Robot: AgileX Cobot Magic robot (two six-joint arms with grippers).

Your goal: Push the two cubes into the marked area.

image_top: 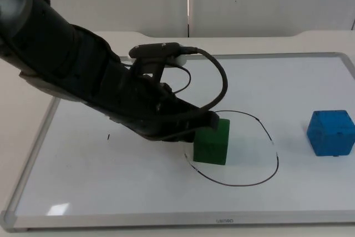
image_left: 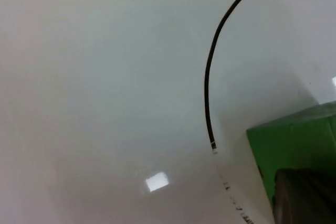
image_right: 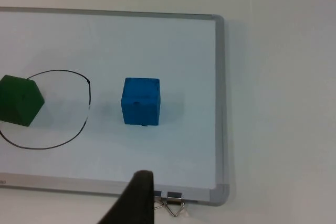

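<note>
the left gripper (image_top: 208,121) touches the green cube (image_top: 212,142) inside the black ring (image_top: 265,131) at middle; fingers unclear. the right wrist view adds a metal clip (image_right: 171,202) near the blue cube (image_right: 140,101)

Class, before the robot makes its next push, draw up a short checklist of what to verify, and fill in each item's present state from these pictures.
1. Green foam cube inside the black drawn oval: ok, near the oval's left edge.
2. Blue foam cube inside the oval: not ok, it sits to the right of it.
3. Left hand against the green cube: ok.
4. Right hand near the blue cube: not ok, it waits off the whiteboard.
5. Blue cube's path to the oval unobstructed: ok.
</note>
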